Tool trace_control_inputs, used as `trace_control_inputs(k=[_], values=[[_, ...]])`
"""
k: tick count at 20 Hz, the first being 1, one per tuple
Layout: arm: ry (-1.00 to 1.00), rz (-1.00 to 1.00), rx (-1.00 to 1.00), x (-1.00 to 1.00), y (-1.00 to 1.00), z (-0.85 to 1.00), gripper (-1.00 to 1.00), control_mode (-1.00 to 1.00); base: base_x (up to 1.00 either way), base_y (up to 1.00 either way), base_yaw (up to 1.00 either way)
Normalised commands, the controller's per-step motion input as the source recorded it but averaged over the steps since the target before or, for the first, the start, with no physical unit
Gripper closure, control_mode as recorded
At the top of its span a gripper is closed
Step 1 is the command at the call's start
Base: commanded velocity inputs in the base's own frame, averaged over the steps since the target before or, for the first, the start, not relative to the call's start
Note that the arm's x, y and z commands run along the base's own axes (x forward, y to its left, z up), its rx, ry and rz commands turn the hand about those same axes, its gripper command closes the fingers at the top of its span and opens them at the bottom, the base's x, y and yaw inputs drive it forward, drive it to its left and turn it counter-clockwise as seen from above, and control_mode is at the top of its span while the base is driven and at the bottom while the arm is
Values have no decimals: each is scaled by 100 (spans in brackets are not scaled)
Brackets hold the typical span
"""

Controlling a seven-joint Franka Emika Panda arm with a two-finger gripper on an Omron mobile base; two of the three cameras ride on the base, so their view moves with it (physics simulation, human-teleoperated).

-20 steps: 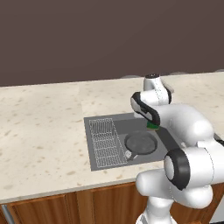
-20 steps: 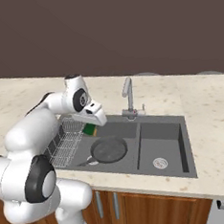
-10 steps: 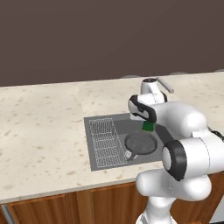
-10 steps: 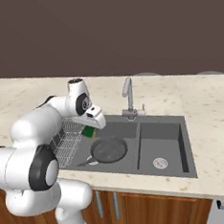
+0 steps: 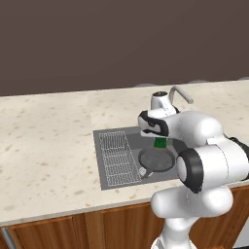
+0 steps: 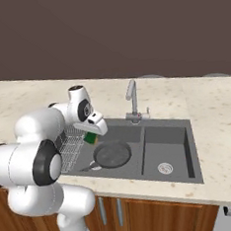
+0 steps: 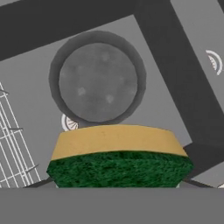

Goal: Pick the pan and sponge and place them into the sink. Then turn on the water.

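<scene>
My gripper [image 5: 159, 139] is shut on the sponge [image 5: 159, 143], a green block with a yellow edge, and holds it just above the left basin of the sink [image 5: 103, 181]. From the right side, the gripper [image 6: 92, 135] and sponge [image 6: 92, 138] hang beside the wire rack [image 6: 70, 150]. The pan [image 5: 156, 161] lies flat on the floor of the same basin, just in front of the sponge. In the hand view the sponge [image 7: 118, 157] hides my fingertips, and the pan [image 7: 98, 82] lies beyond it. No water runs from the faucet [image 6: 132, 98].
The wire rack [image 5: 116, 158] fills the left end of the basin. A divider [image 6: 141, 148] separates the right basin with its round drain [image 6: 164, 168]. The curved faucet [image 5: 178, 92] stands behind the sink. Speckled counter [image 5: 44, 146] surrounds it all.
The hand with the sponge has drifted slightly left and a little lower over the left basin, and the arm's upper links have swung round. The pan has stayed put.
</scene>
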Motion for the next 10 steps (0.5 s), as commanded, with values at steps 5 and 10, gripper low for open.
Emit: trace_control_inputs(k=[5, 10], values=[[4, 1, 0, 10, -1, -14, 100, -100, 0, 0, 0], [6, 1, 0, 8, 0, -16, 100, -100, 0, 0, 0]])
